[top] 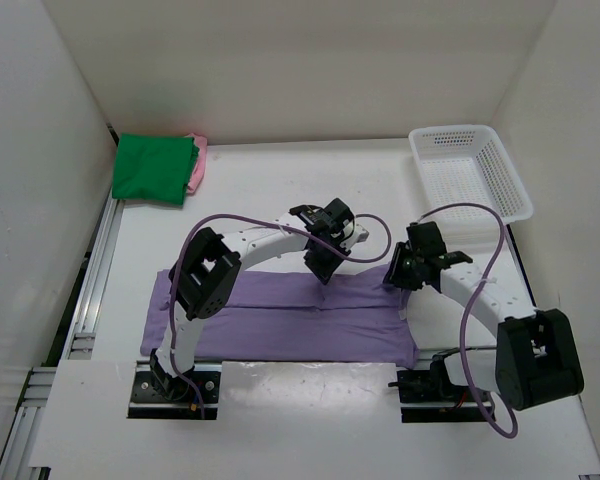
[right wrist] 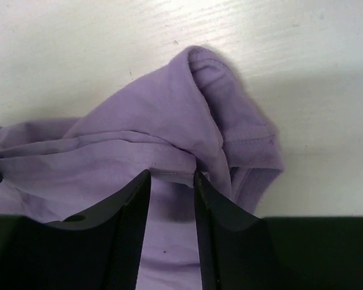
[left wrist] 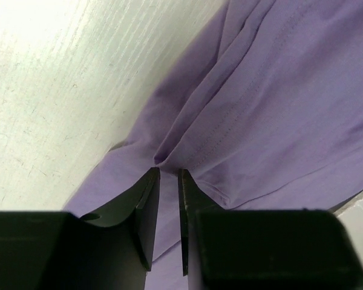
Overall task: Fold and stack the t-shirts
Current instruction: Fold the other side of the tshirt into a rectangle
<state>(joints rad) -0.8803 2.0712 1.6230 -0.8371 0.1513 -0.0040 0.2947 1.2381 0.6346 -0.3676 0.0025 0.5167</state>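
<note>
The light purple t-shirt [top: 280, 320] lies as a long flat band across the near part of the table. My left gripper [top: 320, 275] is at the middle of its far edge, jaws nearly together on a puckered fold of the cloth [left wrist: 169, 172]. At the band's right end, my right gripper [top: 398, 278] is closing on a bunched hem and sleeve between its tips [right wrist: 172, 174]. A folded green t-shirt [top: 152, 168] sits on a pink t-shirt [top: 197, 165] at the back left. No tan t-shirt shows.
A white mesh basket [top: 450, 131] stands at the back right corner. White walls enclose the table on three sides. An aluminium rail [top: 95, 270] runs along the left edge.
</note>
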